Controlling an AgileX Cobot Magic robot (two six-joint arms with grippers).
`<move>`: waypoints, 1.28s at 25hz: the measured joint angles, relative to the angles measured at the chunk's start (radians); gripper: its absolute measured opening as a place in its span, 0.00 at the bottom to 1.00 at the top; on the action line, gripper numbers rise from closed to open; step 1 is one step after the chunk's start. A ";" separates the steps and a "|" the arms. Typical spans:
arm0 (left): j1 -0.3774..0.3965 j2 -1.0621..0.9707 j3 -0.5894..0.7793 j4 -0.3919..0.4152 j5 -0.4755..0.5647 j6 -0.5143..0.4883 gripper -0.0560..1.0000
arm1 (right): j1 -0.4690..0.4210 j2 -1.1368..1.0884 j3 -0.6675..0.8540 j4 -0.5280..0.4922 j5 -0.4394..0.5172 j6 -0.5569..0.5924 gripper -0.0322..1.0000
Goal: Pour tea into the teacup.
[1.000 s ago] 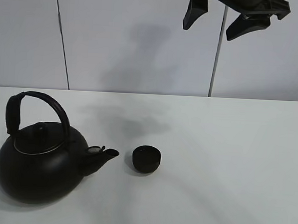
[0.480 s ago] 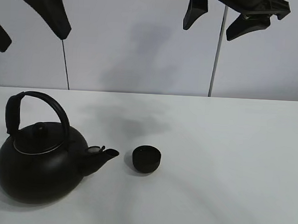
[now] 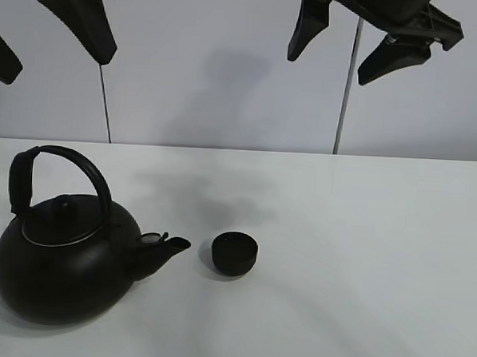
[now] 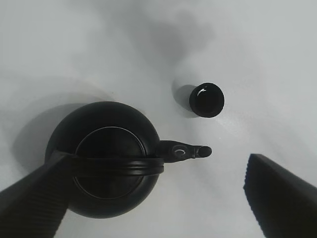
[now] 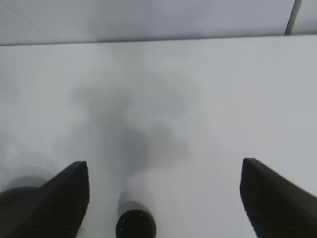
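Observation:
The small black teacup (image 3: 234, 253) stands on the white table, just right of the kettle's spout. The big round black kettle (image 3: 62, 257) with its arched handle sits at the front left. My left gripper (image 3: 54, 41) hangs open high above the kettle. In the left wrist view I look down on the kettle (image 4: 106, 158) and the teacup (image 4: 206, 99) between my open fingers (image 4: 280, 191). My right gripper (image 3: 349, 48) is open high at the upper middle-right. The right wrist view shows the teacup (image 5: 135, 224) at the picture's edge, and the gripper empty.
The white table (image 3: 362, 257) stretches to the right of the teacup. A pale wall with two thin vertical seams (image 3: 345, 96) stands behind the table.
My left gripper has come into the exterior view at the upper left, above the kettle. My right gripper has shifted slightly. Kettle and teacup have not moved.

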 joint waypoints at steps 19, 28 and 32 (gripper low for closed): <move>0.000 0.022 0.001 -0.044 -0.005 -0.041 0.69 | 0.000 0.062 0.007 0.152 0.244 0.002 0.59; 0.000 0.073 0.001 -0.087 -0.012 -0.045 0.69 | 0.000 0.063 0.007 0.154 0.253 0.003 0.59; 0.000 0.073 0.001 -0.088 -0.015 -0.041 0.69 | 0.000 0.063 0.007 0.154 0.254 0.003 0.59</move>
